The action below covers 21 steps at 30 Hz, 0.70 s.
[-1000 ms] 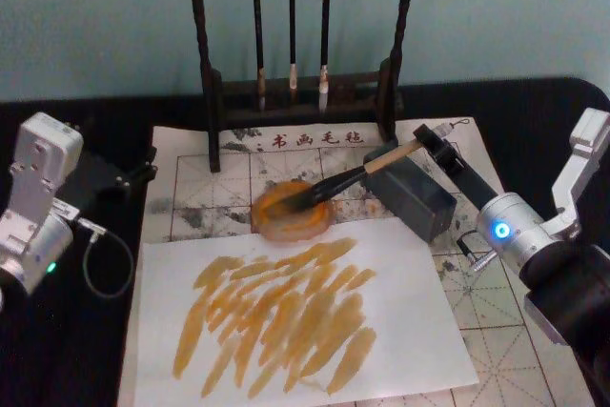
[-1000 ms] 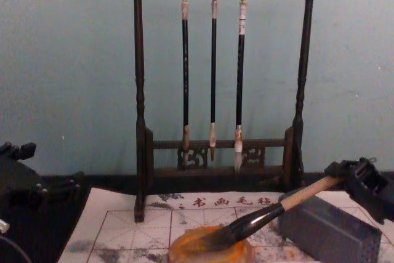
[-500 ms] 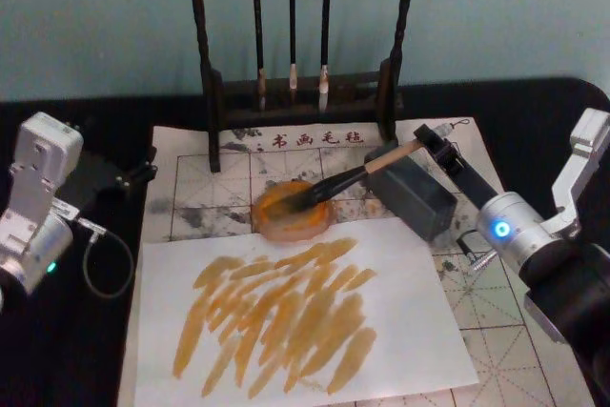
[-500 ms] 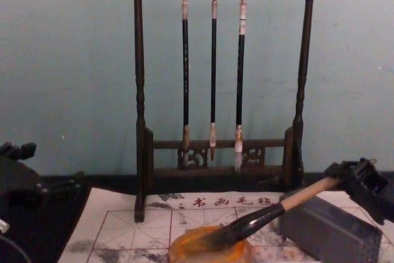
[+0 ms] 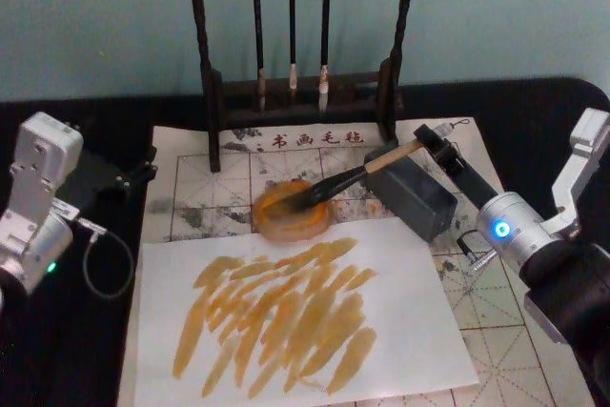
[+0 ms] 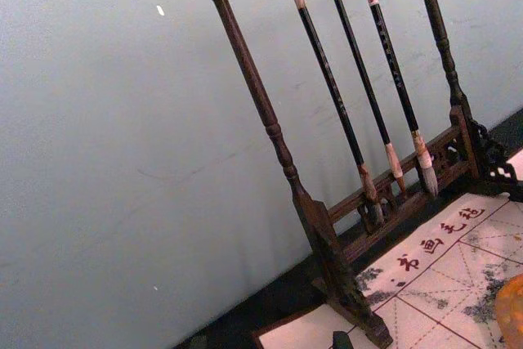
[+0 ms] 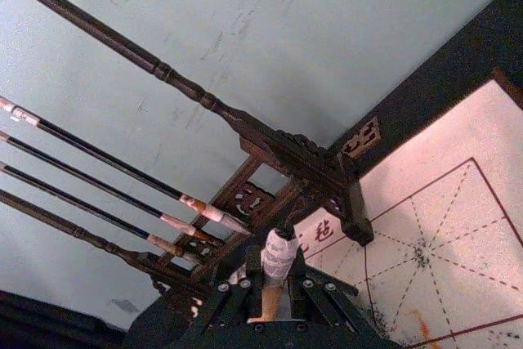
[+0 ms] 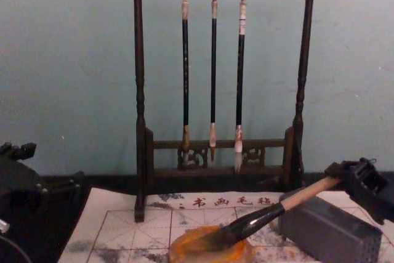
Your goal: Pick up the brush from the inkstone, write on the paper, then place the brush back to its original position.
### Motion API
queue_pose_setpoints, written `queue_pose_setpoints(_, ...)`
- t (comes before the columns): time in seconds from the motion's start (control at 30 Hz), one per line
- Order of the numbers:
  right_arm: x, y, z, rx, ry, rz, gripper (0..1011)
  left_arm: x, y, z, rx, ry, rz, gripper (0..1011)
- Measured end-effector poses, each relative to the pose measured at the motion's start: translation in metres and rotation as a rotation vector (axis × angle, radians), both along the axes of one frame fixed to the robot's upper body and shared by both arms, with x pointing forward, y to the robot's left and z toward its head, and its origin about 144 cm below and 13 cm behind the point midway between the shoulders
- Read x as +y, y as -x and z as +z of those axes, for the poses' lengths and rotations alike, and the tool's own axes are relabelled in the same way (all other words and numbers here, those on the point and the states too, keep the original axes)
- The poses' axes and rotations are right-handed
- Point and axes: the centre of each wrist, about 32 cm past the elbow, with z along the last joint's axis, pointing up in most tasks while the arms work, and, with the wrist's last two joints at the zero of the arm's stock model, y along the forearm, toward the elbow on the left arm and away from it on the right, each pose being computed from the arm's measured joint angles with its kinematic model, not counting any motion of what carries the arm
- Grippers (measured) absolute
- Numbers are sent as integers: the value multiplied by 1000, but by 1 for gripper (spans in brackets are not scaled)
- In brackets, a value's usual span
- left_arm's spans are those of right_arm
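brush (image 5: 355,174) tip in inkstone (image 5: 292,210), handle across block (image 5: 410,191) to its right | rack (image 5: 300,92) behind inkstone | stroked sheet (image 5: 295,312) before it | all apparently on gridded paper (image 5: 195,188)

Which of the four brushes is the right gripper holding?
The thick pale-wood-handled brush, its dark tip resting in the round orange inkstone. The right gripper clamps its white-wrapped end; the three thin dark-handled brushes hang untouched on the rack.
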Motion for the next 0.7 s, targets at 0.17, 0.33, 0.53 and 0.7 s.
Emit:
queue_pose_setpoints(0.17, 0, 0, 0, -1, 0, 0, 198, 0, 0, 0, 0, 0, 0, 1001)
queue_pose_setpoints(0.33, 0, 0, 0, -1, 2, 0, 229, 0, 0, 0, 0, 0, 0, 1001)
queue_pose_setpoints(0.53, 0, 0, 0, -1, 2, -1, 416, 0, 0, 0, 0, 0, 0, 1001)
queue_pose_setpoints(0.7, 0, 0, 0, -1, 1, -1, 568, 0, 0, 0, 0, 0, 0, 1001)
